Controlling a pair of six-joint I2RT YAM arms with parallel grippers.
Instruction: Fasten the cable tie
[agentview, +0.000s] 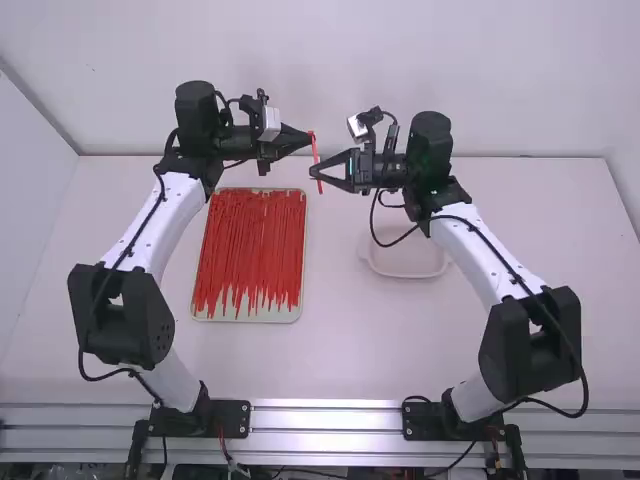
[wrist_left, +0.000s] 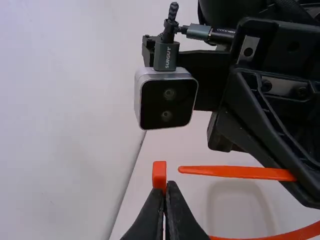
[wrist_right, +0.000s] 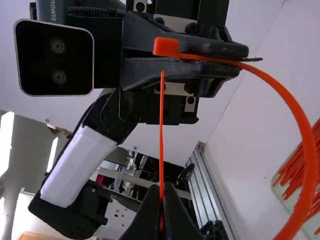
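Open gap btw tray (agentview: 245, 316) & tub (agentview: 400, 272).

White table (agentview: 340, 345) against plain white walls (agentview: 470, 60) (evenly lit).

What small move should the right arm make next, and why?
Probably advance the right gripper, shut on the tail, slightly so its tip enters the tie head. The left gripper is shut on the head, and the tip points at it, just short.
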